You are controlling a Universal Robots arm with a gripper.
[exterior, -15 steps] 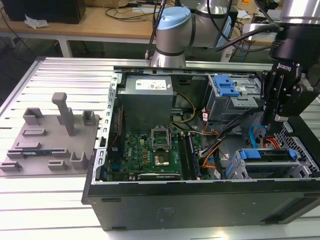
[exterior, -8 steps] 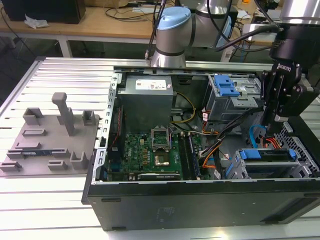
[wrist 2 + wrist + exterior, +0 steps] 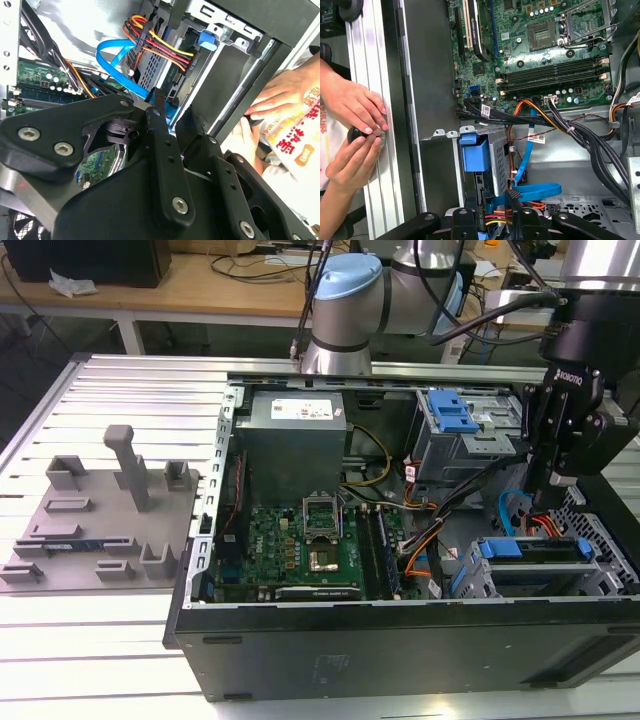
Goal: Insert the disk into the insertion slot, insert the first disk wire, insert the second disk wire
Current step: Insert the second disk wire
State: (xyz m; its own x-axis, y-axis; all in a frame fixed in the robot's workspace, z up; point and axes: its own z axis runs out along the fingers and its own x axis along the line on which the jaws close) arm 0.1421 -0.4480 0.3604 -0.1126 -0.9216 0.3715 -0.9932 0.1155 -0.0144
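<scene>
The disk (image 3: 535,550), in its bright-blue caddy, lies inside the insertion slot (image 3: 468,578) of the grey perforated cage at the case's front corner, on the exterior view's right. My gripper (image 3: 556,480) hangs just behind that cage. In the second wrist view my gripper (image 3: 172,107) stands half open, with the end of the blue flat wire (image 3: 115,50) between its fingers at the disk's rear. A red, yellow and orange wire bundle (image 3: 165,47) runs to a black plug on the disk. In the first wrist view the caddy (image 3: 475,155), blue wire (image 3: 535,190) and gripper (image 3: 493,216) show.
A person's hands (image 3: 355,115) rest on the ribbed table rail beside the case wall. The motherboard (image 3: 300,540), the power supply (image 3: 295,435) and a taller grey box with a blue tab (image 3: 450,415) crowd the case. A grey fixture plate (image 3: 100,520) lies at the exterior view's left.
</scene>
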